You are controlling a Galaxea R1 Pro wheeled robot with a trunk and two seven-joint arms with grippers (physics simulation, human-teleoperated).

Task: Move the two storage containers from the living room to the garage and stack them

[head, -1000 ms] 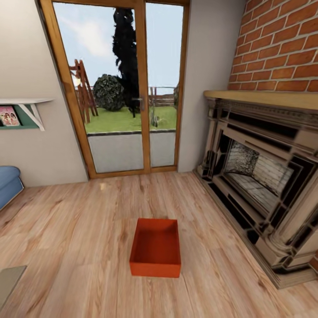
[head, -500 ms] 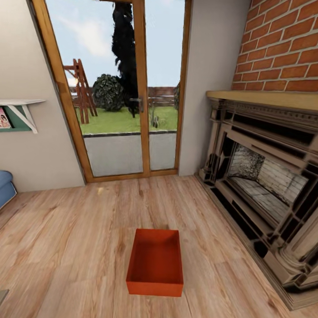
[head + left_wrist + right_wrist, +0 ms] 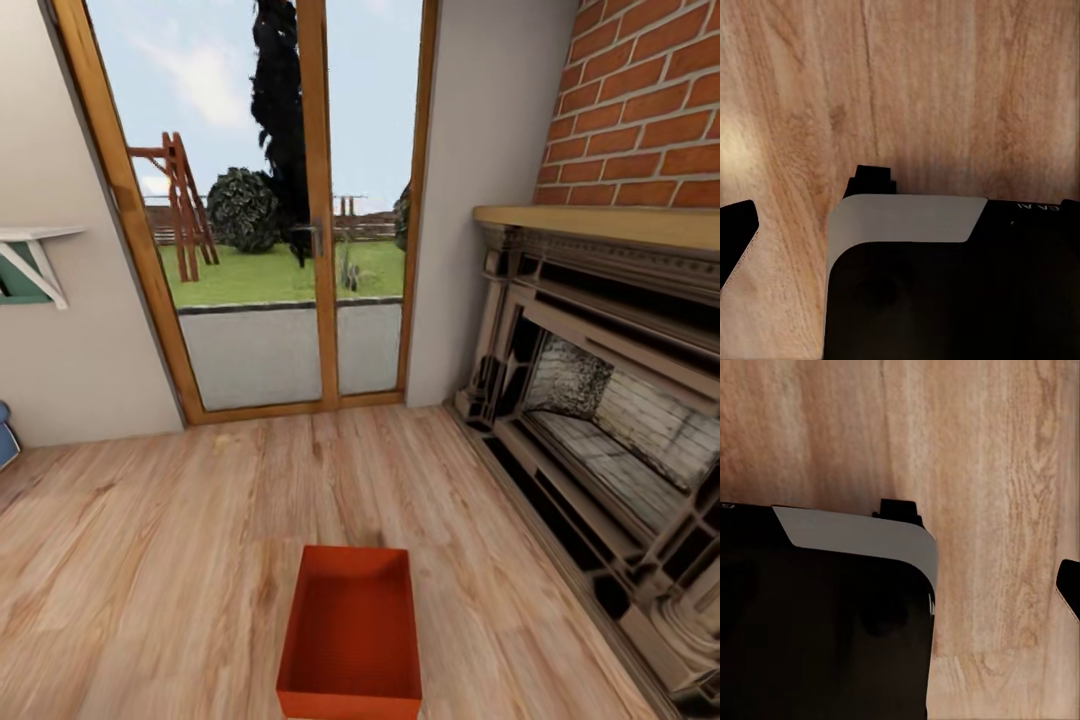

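End effector state cannot be told for either arm: the left wrist view and the right wrist view each look down along a black-and-white part of the robot's body (image 3: pixel 945 285) onto bare plank floor (image 3: pixel 945 75), and a dark tip at the edge of each picture is too little to say how far any jaws stand apart or whether anything is held.

One red-orange storage container (image 3: pixel 350 635) sits open-topped on the wood floor at lower centre of the head view, its near wall close to the bottom edge of the frame. It stands well apart from the fireplace (image 3: pixel 600 400) at the right and from the glass garden doors (image 3: pixel 300 250) at upper centre. A wall shelf (image 3: pixel 30 260) and a sliver of blue sofa (image 3: pixel 5 440) lie at the left edge.

Judging from this, the main hazard is the base rolling too close: the bin is light-looking and already low in the frame, so a nudge could shove or turn it out of easy reach. A one-sided grip on a thin, straight wall could let it tilt or slip once lifted, so each end effector wants an opposite wall. Turning away with the bin, the fireplace plinth at lower right could catch the base or an elbow
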